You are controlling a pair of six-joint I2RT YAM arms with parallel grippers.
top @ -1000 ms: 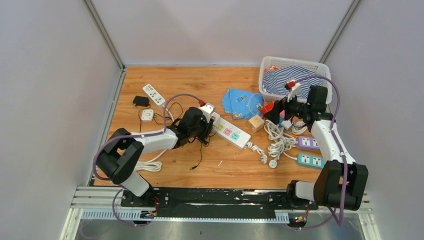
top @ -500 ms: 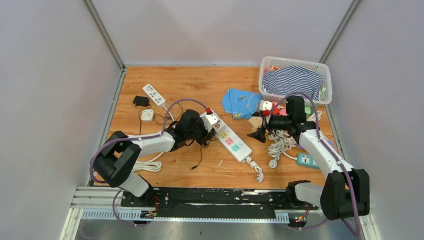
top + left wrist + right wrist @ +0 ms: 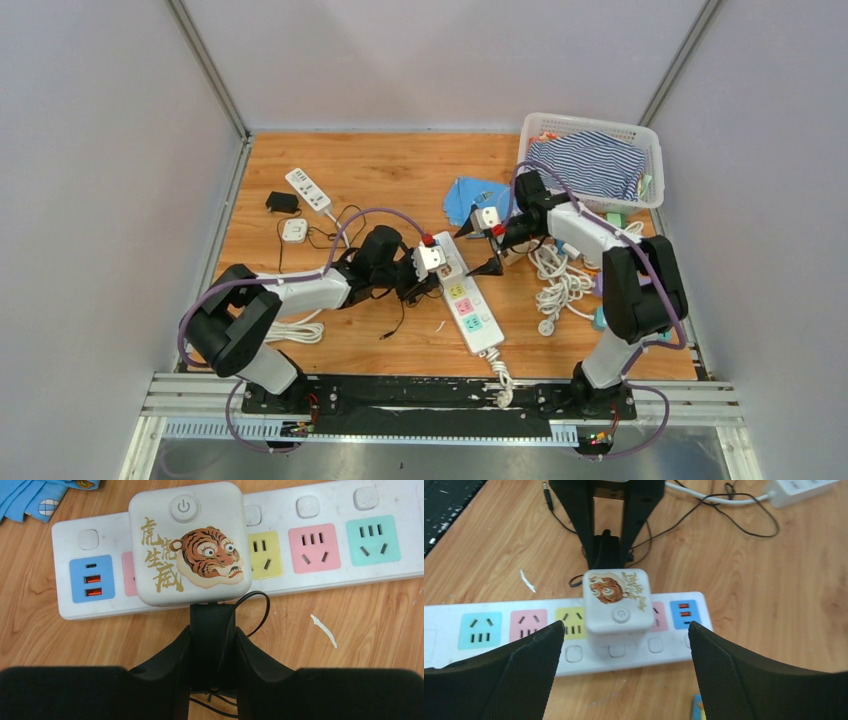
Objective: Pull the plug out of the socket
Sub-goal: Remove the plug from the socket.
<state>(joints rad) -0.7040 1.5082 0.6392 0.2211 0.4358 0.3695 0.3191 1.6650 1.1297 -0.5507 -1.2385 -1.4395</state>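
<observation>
The left gripper [image 3: 212,632] clamps narrowly on the black plug [image 3: 606,550], which is seated against the side of the tiger-printed socket cube [image 3: 190,542] on the white power strip [image 3: 370,545]. The right gripper [image 3: 625,625] hangs wide open astride the cube, probably to brace it against the pull.

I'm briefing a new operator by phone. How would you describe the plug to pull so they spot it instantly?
On the wooden table, find the long white power strip with pastel sockets. The plug is the black one in the side of the white cube seated on it near the blue USB end. The cube alone bears a tiger face, gold characters and a power button.
</observation>
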